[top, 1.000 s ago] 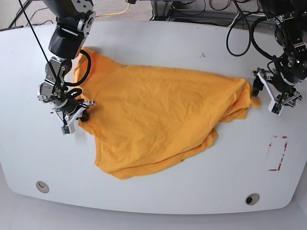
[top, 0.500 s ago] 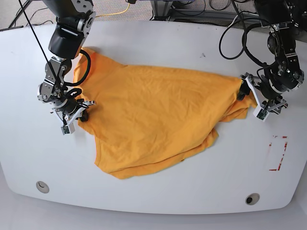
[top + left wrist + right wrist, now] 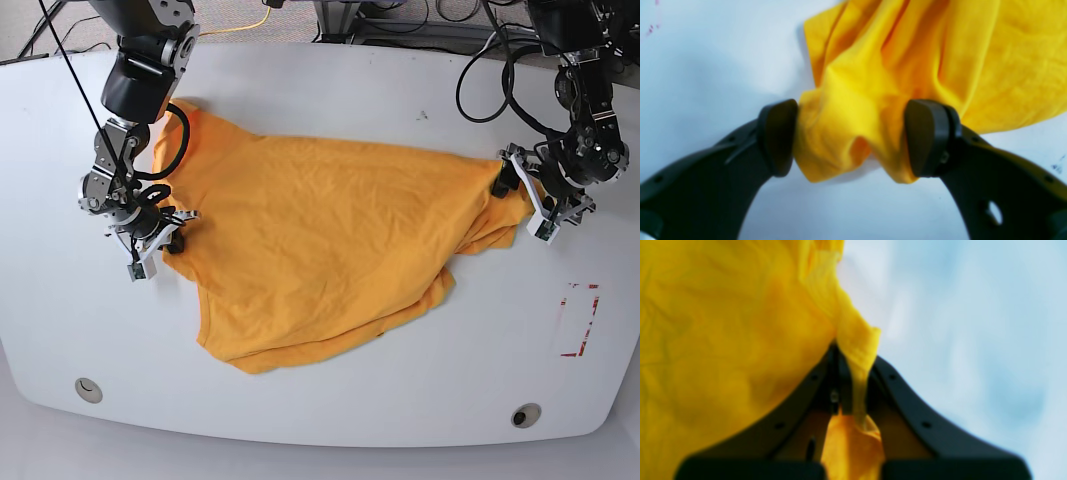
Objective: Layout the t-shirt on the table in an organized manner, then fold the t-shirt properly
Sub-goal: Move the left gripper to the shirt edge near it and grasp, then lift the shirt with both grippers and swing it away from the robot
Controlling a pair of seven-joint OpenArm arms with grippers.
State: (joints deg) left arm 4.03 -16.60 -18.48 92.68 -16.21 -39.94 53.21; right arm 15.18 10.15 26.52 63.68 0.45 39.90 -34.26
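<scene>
on the base view's left, the right gripper (image 3: 165, 232) sits low on the table (image 3: 330, 85), its jaws pinched tight on the shirt (image 3: 320, 250) at its left edge. the right wrist view shows the same: a thin fold of yellow cloth (image 3: 857, 350) runs down between the two dark fingers (image 3: 907, 413), which meet with no gap, and more cloth bunches behind them. that view is blurred, so no finer detail can be read.

the shirt lies spread over the middle of the table, wrinkled, with its widest part across the centre. one corner reaches up toward the back left, just beside the right arm's black forearm (image 3: 140, 80); a rounded lobe hangs toward the front edge, left of centre. along the right side the cloth is doubled over in a few loose layers.

near the front edge are two round grommets, one at the left (image 3: 88, 390) and one at the right (image 3: 525, 415). a red tape outline (image 3: 580, 320) lies on the right, well apart from the shirt.

at the shirt's right end is the left gripper (image 3: 527, 198). its jaws stand wide, straddling a bunched corner of cloth (image 3: 853, 133); the dark pads (image 3: 927, 138) touch the fabric on both sides but have not pressed it flat.
</scene>
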